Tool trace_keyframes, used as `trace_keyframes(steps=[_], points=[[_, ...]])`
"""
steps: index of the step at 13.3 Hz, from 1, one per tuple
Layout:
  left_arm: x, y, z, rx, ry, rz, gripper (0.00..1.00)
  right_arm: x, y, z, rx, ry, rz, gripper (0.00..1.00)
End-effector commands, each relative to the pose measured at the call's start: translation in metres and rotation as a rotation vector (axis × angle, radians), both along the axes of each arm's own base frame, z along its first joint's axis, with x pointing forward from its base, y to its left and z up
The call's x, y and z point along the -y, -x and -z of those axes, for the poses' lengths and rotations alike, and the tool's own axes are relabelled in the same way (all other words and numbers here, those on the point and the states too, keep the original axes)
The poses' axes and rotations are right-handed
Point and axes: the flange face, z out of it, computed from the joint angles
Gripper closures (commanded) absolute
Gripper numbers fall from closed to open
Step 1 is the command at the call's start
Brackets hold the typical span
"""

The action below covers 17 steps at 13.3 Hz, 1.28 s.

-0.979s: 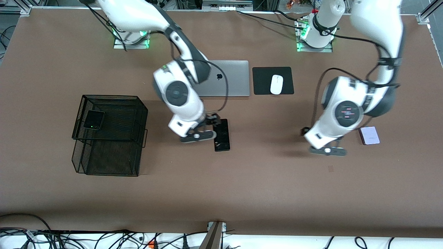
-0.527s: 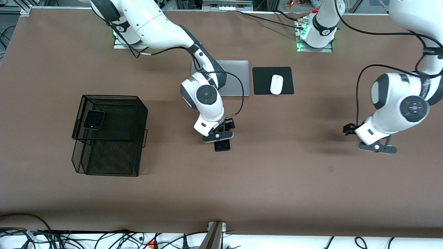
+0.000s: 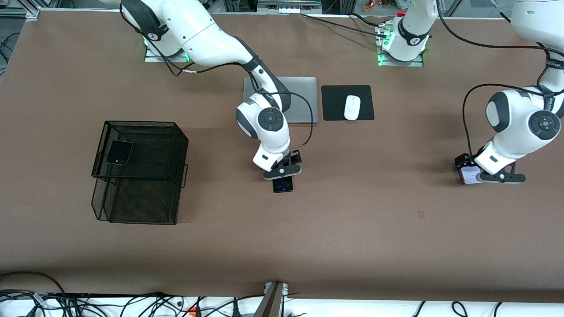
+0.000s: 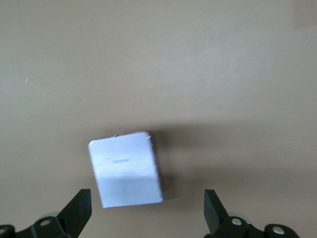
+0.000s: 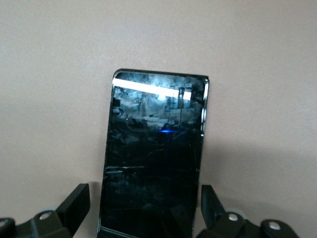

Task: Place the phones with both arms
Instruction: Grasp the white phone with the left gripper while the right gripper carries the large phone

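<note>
A long black phone point(image 3: 283, 184) lies flat on the brown table, nearer the front camera than the laptop. My right gripper point(image 3: 282, 171) hangs low over it, open, with one finger on each side of the phone point(image 5: 153, 158) and small gaps between; in its wrist view the gripper point(image 5: 143, 207) holds nothing. At the left arm's end lies a small pale lavender phone point(image 3: 468, 174). My left gripper point(image 3: 502, 177) is open over it. In the left wrist view the phone point(image 4: 126, 168) sits off-centre, closer to one finger of the gripper point(image 4: 146, 210). A small black phone point(image 3: 120, 152) rests in the mesh basket.
The black two-tier mesh basket point(image 3: 141, 198) stands toward the right arm's end. A grey laptop point(image 3: 304, 99), partly hidden by the right arm, and a white mouse point(image 3: 352, 107) on a black pad point(image 3: 335, 103) lie near the robots' bases.
The right gripper has shifted over the long black phone and come down around it. The left arm has swung toward its own end, bringing its gripper over the lavender phone.
</note>
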Motion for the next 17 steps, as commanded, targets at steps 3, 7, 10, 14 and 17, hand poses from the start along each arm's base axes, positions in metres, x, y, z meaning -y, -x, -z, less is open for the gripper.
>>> trace_keyframes(steps=[3,7,10,14,17], points=[[-0.038,0.012,0.024,0.043,0.001,-0.114,0.0,-0.004,-0.001,0.007,0.033,0.029,-0.015,0.01],[-0.036,0.01,0.052,0.081,0.006,-0.239,0.0,-0.005,0.001,0.008,0.042,0.041,-0.029,0.25],[-0.034,0.008,0.059,0.078,0.007,-0.261,0.0,-0.005,0.0,0.0,0.044,0.034,-0.005,1.0],[-0.035,0.006,0.065,0.079,0.007,-0.26,0.0,0.032,-0.032,-0.064,0.045,0.123,0.062,1.0],[-0.037,0.006,0.069,0.072,0.005,-0.23,0.0,0.102,-0.065,-0.173,0.04,0.197,0.188,1.0]])
